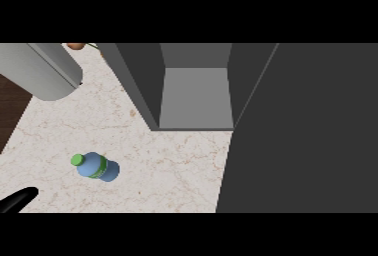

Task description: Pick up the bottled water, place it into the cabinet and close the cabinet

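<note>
The left hand (18,199), fingers unreadable and holding nothing, lies just below-left of the bottled water (96,166).

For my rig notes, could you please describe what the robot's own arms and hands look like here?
Very little shows. Only a black, rounded, tapering tip of the left robot hand enters at the lower left corner. No grey forearm, cables or markings are visible, and the right robot hand is out of view.

Bottled water (97,166): we see it near the counter's (170,165) front-left corner.
Cabinet (193,95): open, at the back edge.
Left hand (18,199): lower left.
</note>
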`<state>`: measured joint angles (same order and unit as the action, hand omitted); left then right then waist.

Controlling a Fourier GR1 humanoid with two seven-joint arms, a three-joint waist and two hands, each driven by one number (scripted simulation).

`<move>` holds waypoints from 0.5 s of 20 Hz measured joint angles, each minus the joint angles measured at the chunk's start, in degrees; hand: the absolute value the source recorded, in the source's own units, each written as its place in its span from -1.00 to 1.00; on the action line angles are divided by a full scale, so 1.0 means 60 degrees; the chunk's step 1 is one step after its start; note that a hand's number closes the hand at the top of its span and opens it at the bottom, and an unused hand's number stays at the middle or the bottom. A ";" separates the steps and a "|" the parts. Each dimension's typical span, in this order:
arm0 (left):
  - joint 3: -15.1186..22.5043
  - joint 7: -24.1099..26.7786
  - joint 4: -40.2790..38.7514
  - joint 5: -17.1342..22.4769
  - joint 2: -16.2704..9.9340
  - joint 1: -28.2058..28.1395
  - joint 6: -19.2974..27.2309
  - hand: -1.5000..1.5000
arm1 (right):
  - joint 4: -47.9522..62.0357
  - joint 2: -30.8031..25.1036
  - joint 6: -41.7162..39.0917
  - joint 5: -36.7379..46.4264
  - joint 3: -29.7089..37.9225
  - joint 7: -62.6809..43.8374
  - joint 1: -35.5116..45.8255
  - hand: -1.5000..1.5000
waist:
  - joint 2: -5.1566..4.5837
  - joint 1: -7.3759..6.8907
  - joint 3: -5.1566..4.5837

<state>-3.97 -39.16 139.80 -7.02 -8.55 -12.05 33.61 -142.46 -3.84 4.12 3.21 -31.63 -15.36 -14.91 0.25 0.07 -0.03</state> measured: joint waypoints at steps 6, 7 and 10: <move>0.0137 0.0826 -0.0500 -0.0015 0.0286 -0.0139 -0.0177 -1.00 | -0.0002 -0.0205 0.0323 0.0157 -0.0217 -0.0226 0.0244 -1.00 | -0.0009 0.0022 -0.0003; 0.0120 0.1071 -0.0685 0.0044 0.0364 -0.0132 -0.0202 -1.00 | 0.0002 -0.0208 0.0385 0.0172 -0.0227 -0.0244 0.0331 -1.00 | -0.0010 0.0022 -0.0004; -0.0001 0.1580 -0.1190 0.0224 0.0511 -0.0102 -0.0293 -1.00 | -0.0021 -0.0330 0.0545 0.0227 -0.0399 -0.0314 0.0381 -1.00 | -0.0010 0.0039 -0.0005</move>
<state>-3.98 -29.69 132.66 -5.67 -5.48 -12.66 31.85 -142.58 -5.83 7.39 4.57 -34.03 -17.24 -12.62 0.19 0.30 -0.06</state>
